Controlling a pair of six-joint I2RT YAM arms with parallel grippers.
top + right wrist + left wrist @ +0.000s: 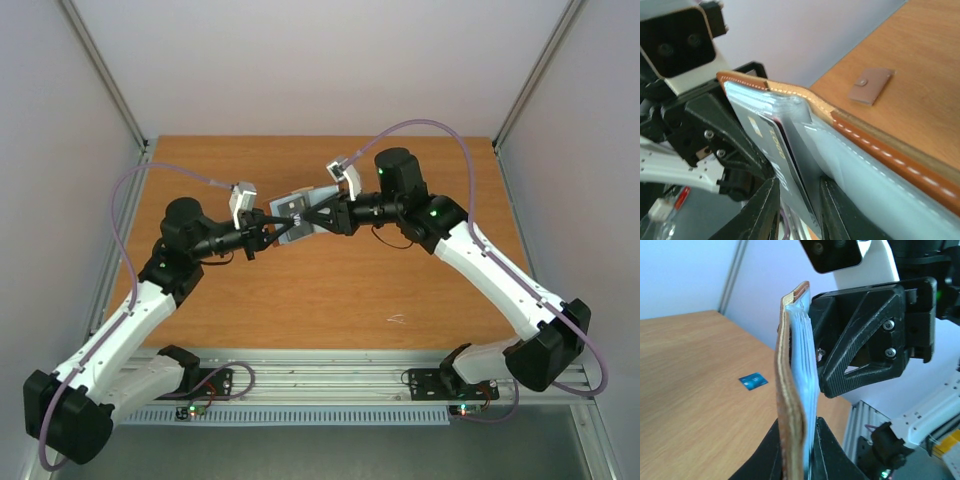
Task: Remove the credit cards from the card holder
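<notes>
The card holder, brown leather with a pale blue-grey inside, hangs in the air between both arms above the table's middle. My left gripper is shut on its lower edge and holds it upright; in the top view this gripper is left of it. My right gripper is opening at the black card with white print, which sticks out of a pocket of the holder. A thin dark red edge shows just behind that card. The blue card lies flat on the table.
A small brown piece with a snap lies on the table, beyond the holder's stitched edge. The right gripper's black body is close against the holder's inside. The wooden table has metal frame rails at its sides.
</notes>
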